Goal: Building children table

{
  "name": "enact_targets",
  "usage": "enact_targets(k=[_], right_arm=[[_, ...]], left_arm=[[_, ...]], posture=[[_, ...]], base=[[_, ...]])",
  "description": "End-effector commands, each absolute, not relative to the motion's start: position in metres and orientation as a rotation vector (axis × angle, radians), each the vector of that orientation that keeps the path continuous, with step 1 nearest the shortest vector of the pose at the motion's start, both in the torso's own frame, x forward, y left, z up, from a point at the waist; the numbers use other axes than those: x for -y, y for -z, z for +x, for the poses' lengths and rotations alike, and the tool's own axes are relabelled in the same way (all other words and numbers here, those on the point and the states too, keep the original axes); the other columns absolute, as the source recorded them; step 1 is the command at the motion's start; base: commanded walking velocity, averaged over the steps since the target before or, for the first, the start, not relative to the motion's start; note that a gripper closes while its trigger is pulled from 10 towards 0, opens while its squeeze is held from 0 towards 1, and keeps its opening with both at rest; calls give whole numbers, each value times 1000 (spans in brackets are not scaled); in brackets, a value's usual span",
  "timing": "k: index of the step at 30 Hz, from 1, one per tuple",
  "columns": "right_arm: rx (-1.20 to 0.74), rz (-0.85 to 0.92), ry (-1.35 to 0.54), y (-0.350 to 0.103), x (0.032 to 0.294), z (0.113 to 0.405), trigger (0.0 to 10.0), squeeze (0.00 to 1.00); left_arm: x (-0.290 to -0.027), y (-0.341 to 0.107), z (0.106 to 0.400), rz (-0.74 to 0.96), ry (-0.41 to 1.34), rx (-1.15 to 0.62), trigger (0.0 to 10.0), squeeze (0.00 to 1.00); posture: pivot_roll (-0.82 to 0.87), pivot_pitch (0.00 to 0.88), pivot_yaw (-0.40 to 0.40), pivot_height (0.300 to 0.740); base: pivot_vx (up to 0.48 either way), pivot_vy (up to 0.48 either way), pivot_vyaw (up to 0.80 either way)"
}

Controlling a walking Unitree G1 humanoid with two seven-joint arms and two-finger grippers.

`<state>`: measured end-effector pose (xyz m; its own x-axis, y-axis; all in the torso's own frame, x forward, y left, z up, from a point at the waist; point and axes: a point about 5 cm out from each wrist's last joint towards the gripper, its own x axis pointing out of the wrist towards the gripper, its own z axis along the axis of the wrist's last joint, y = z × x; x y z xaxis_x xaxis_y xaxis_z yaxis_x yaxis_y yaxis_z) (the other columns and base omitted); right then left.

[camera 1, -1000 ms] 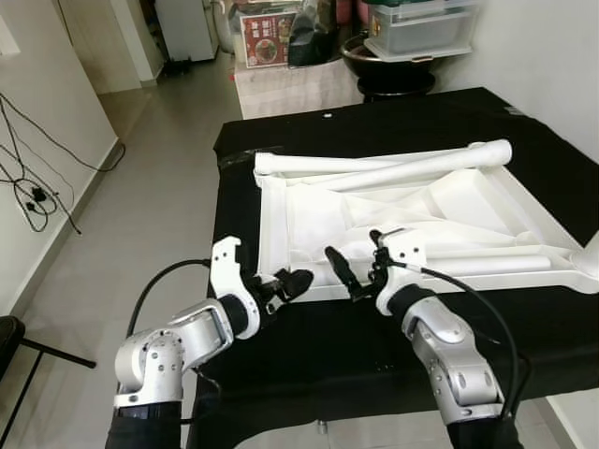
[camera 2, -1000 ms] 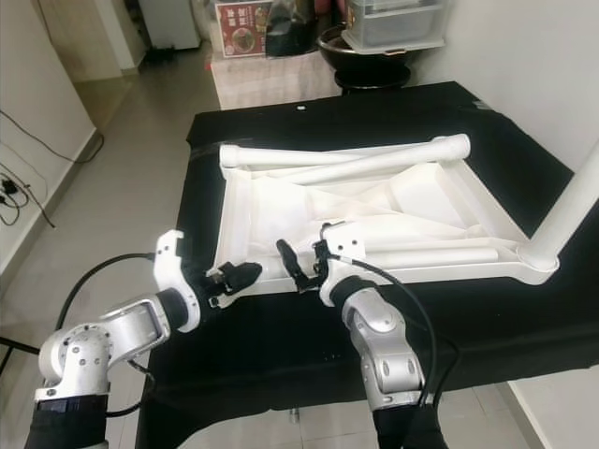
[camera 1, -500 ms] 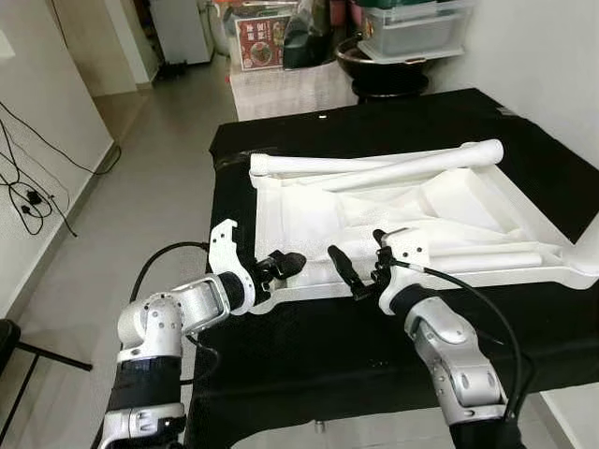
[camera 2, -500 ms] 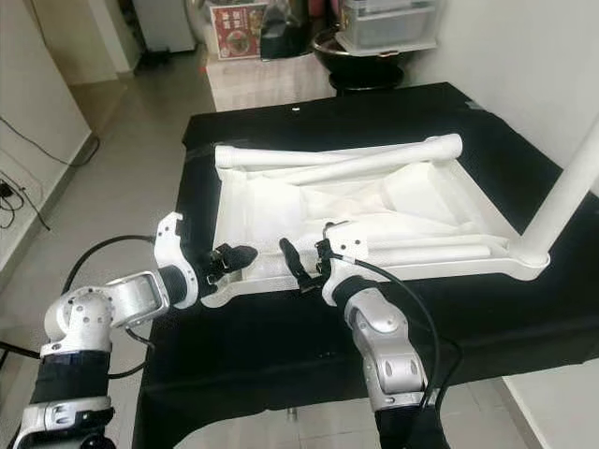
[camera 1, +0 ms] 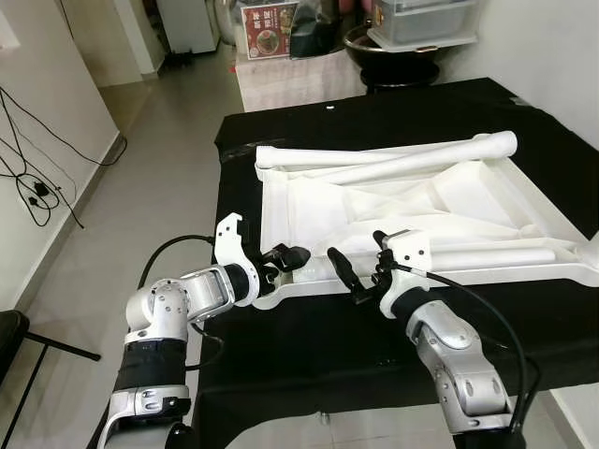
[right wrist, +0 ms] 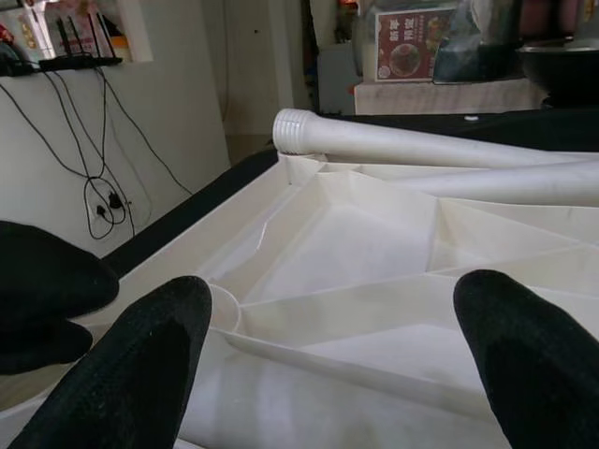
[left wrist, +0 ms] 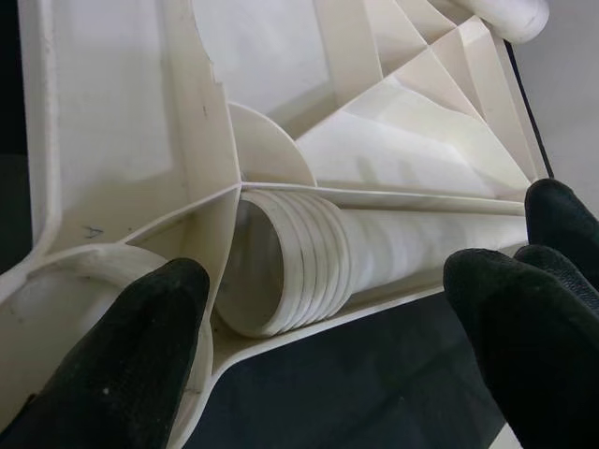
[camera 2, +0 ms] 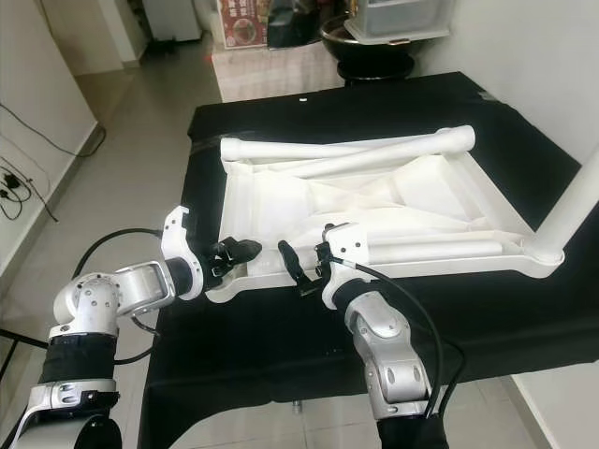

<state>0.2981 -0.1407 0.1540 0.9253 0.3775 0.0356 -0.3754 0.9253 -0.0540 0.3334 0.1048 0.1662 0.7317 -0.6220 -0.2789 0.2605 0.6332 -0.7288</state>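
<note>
Black cloth covers the work table (camera 1: 309, 346); grey tile floor runs off to the robot's left. Nearest, both grippers sit at the near rim of the upturned white tabletop (camera 1: 309, 215) — left gripper (camera 1: 288, 259) at its near-left corner socket, fingers spread, gripping nothing; right gripper (camera 1: 348, 275) just beside it, fingers also spread. One loose leg (camera 1: 487, 255) lies inside the frame by the near rim, threaded end (left wrist: 281, 271) facing the left gripper. Farther back, two more legs (camera 1: 412, 161) lie across the tabletop. One leg (camera 2: 571, 210) looks already mounted at the near-right corner — three seemingly left.
</note>
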Motion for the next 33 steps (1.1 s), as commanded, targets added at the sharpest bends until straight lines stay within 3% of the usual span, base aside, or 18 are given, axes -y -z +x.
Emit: enact_targets(k=[1,16,33], right_arm=[[34,-31,-404,-153,137,294,10000,0],[26,-20,-413,-156,135,284,10000,0],[28,-24,-410,-161,135,281,10000,0]], left_arm=[[-106,-164,335,-721,534,-560,10000,0],[-89,-185,338,-777,719,-566,10000,0],[-93,-177,352,-864,708,-621,10000,0]], posture=[[-164,113,94,740],[-173,142,106,740],[-183,167,106,740]], base=[[0,0,0],[0,0,0],[0,0,0]])
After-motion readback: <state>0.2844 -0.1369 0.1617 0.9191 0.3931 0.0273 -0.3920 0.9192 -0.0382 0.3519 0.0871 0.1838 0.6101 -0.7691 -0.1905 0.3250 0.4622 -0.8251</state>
